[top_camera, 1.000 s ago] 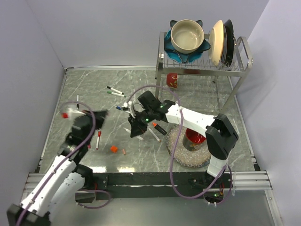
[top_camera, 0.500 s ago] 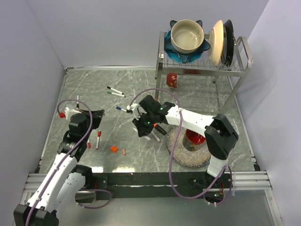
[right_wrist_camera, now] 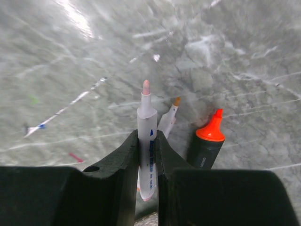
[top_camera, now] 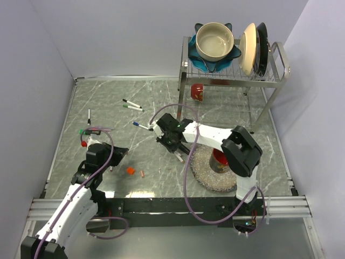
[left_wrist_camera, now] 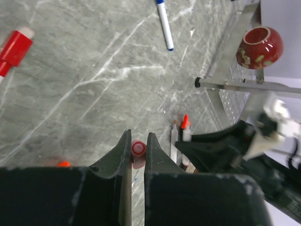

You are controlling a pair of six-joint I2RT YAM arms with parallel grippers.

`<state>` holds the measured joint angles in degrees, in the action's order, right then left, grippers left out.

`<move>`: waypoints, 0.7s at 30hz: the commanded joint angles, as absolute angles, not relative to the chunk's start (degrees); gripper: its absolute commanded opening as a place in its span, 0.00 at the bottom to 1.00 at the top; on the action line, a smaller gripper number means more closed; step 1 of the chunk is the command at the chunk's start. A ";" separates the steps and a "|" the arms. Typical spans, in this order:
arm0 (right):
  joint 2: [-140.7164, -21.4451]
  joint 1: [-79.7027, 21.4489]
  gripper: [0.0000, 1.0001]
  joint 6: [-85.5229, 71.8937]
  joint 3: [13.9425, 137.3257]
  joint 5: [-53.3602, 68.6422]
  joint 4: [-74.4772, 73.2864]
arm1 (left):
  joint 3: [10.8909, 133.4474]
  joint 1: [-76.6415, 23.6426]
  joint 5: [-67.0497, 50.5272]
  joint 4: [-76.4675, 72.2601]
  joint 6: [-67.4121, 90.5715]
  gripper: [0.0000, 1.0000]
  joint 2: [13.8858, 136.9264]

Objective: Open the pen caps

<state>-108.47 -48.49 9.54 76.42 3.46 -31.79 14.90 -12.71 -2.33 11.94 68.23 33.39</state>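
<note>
My left gripper (left_wrist_camera: 138, 139) is shut on a small red pen cap (left_wrist_camera: 138, 150), its open end facing the camera; from above, this gripper (top_camera: 117, 154) hangs low at the near left. My right gripper (right_wrist_camera: 147, 138) is shut on an uncapped white marker (right_wrist_camera: 146, 120) with a pale pink tip, held just over the table mid-scene (top_camera: 171, 144). Beside it lie another uncapped white marker (right_wrist_camera: 168, 117) and a black highlighter with a bare orange tip (right_wrist_camera: 207, 143). An orange cap (top_camera: 130, 170) lies loose on the table. A red-capped marker (left_wrist_camera: 14, 47) lies left of my left gripper.
Capped pens lie farther back: four (top_camera: 131, 105), a blue one (top_camera: 141, 125), a green one and two black ones (top_camera: 89, 116). A dish rack (top_camera: 269, 78) with a bowl and plates stands at the back right, a red cup (top_camera: 197, 91) under it. A woven mat (top_camera: 207, 175) holds a red cup (top_camera: 221, 158).
My left arm has drawn back toward the near edge with the red cap. The right gripper has carried the white marker a little to the right, next to the uncapped markers.
</note>
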 commanded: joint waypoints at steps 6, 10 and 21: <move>-109.51 -47.11 0.13 10.28 78.93 -1.49 -32.96 | 14.94 -12.48 -4.83 11.60 65.04 0.01 32.43; -109.86 -46.67 0.21 10.28 79.10 -0.97 -33.22 | 14.59 -12.48 -4.83 11.60 65.13 0.01 32.26; -110.13 -45.79 0.36 10.11 79.72 -0.18 -34.28 | 16.43 -12.48 -5.10 14.50 63.63 0.01 32.61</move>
